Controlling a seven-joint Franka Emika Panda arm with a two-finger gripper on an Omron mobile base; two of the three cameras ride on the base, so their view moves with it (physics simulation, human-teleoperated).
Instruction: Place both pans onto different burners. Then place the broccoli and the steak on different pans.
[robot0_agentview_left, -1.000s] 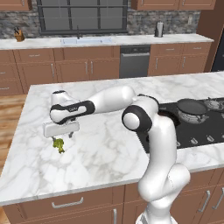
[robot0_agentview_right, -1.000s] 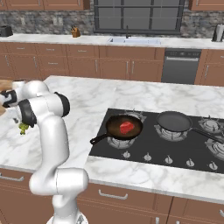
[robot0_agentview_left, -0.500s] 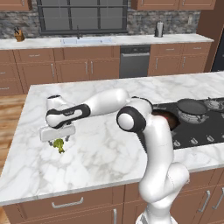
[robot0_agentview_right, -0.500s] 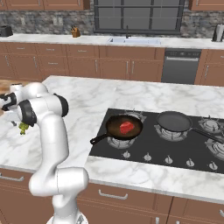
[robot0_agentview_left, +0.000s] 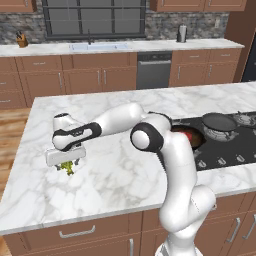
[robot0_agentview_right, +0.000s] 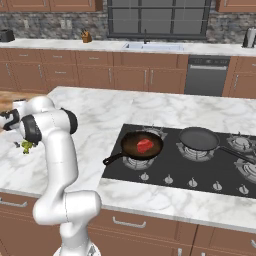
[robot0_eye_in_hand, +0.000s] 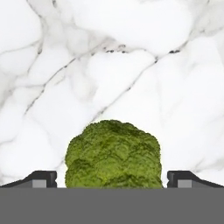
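Observation:
The broccoli (robot0_eye_in_hand: 113, 153), a small green floret, lies on the white marble island (robot0_agentview_left: 115, 175) far left of the cooktop. My gripper (robot0_eye_in_hand: 112, 179) is open and low over it, one fingertip (robot0_eye_in_hand: 41, 178) on each side, not touching. From the base views the hand (robot0_agentview_left: 65, 157) hangs just above the broccoli (robot0_agentview_left: 69, 170) (robot0_agentview_right: 26, 146). The rust-brown pan (robot0_agentview_right: 142, 145) sits on the front left burner (robot0_agentview_right: 135, 161) with the red steak (robot0_agentview_right: 145, 145) inside. The near-black pan (robot0_agentview_right: 199, 138) rests empty on the burner beside it.
The black cooktop (robot0_agentview_right: 170, 170) has two bare burners at the right (robot0_agentview_right: 241, 142) and a row of knobs along its front. The island's near edge (robot0_agentview_left: 75, 215) runs close below the broccoli. A back counter with a sink (robot0_agentview_left: 100, 46) lies beyond.
My hand has come down and slightly left onto the broccoli, jaws staying wide. Pans and steak have not moved.

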